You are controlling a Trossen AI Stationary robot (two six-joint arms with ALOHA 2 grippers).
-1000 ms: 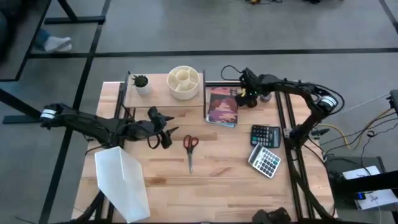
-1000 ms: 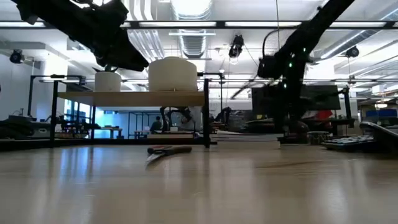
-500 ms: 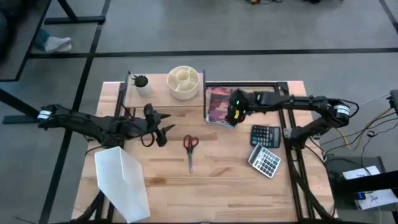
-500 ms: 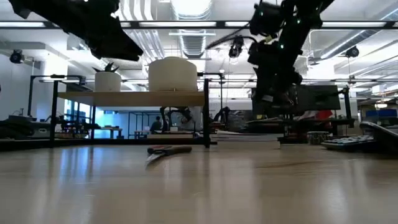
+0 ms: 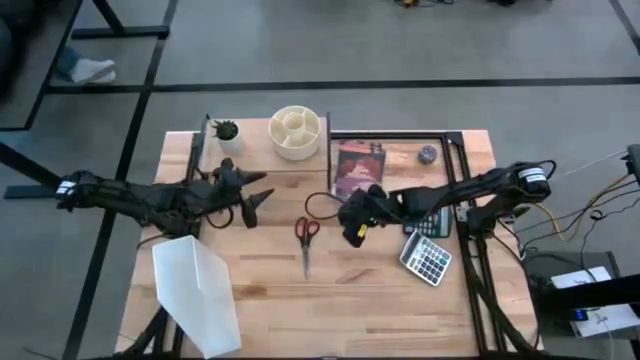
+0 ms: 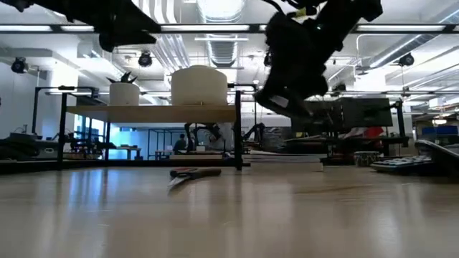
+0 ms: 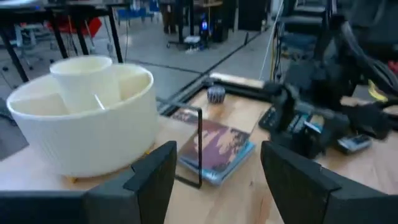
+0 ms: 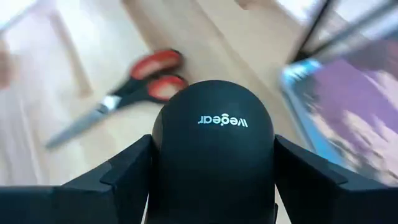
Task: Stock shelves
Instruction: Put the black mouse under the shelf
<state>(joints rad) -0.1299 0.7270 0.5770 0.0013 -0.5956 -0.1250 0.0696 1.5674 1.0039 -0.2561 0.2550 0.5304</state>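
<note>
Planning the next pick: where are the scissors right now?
In the high view, the scissors lie mid-table, in front of the shelf, just left of the right gripper.

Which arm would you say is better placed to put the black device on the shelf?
Right: its gripper holds the black device above the table, near the shelf; the left gripper is open and empty.

Only readable text I can spot is a small white brand word on the round black object [image 8: 212, 155] clamped between the right gripper's fingers [image 8: 127, 177], something like "wegear", shown upside down. The calculators' keys and the book cover aren't legible.
</note>
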